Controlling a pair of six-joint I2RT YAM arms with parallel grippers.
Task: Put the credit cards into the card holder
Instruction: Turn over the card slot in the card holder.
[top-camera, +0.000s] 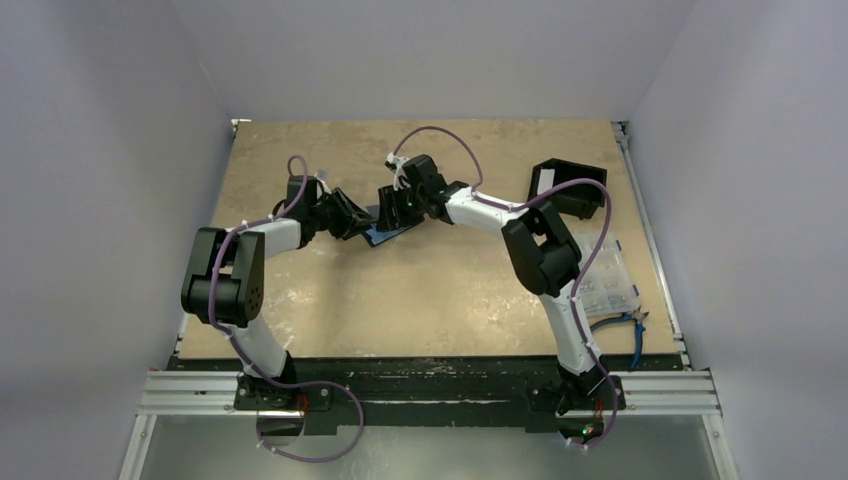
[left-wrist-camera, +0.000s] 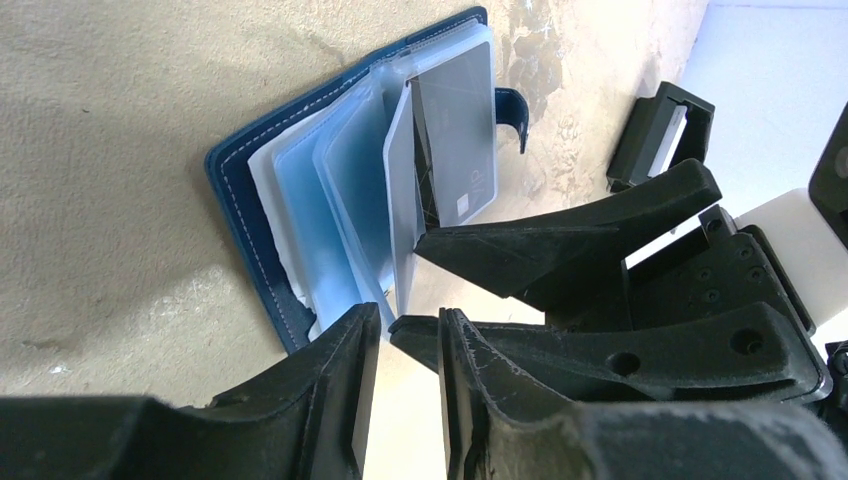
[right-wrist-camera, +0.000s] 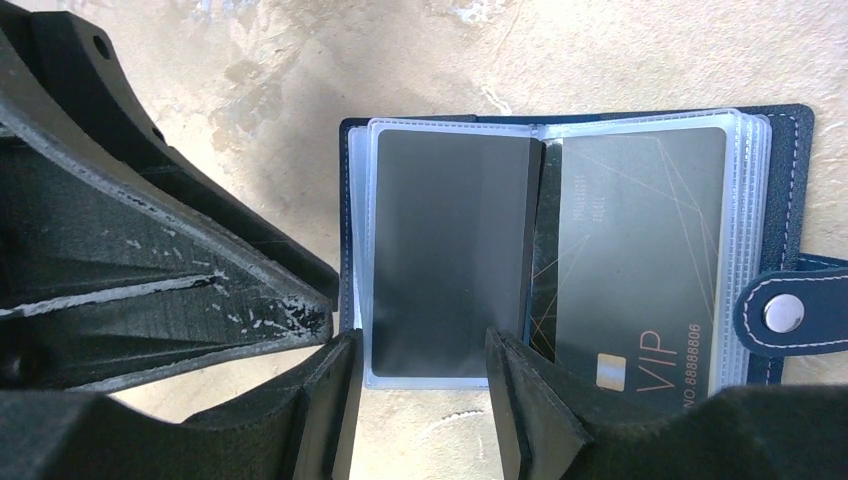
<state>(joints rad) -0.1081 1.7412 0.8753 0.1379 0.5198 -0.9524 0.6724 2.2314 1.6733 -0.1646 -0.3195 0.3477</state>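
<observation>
The navy card holder (top-camera: 385, 235) lies open at mid-table, its clear sleeves fanned out (left-wrist-camera: 235, 200) (right-wrist-camera: 790, 180). One sleeve page holding a plain dark credit card (right-wrist-camera: 445, 250) stands lifted off the stack (left-wrist-camera: 400, 200). My right gripper (right-wrist-camera: 420, 345) straddles that page's near end and is only part shut. A second black credit card marked VIP (right-wrist-camera: 640, 250) sits in the sleeve to its right (left-wrist-camera: 460, 130). My left gripper (left-wrist-camera: 405, 320) is part open with the lifted page's edge between its fingers. It sits at the holder's near-left corner (top-camera: 365, 225), one fingertip (right-wrist-camera: 300, 310) against the cover edge.
A black open-sided box with a white label (top-camera: 560, 185) (left-wrist-camera: 655, 130) stands at the back right. A clear compartment box (top-camera: 605, 275) and blue-handled pliers (top-camera: 630, 325) lie by the right edge. Both arms meet closely over the holder.
</observation>
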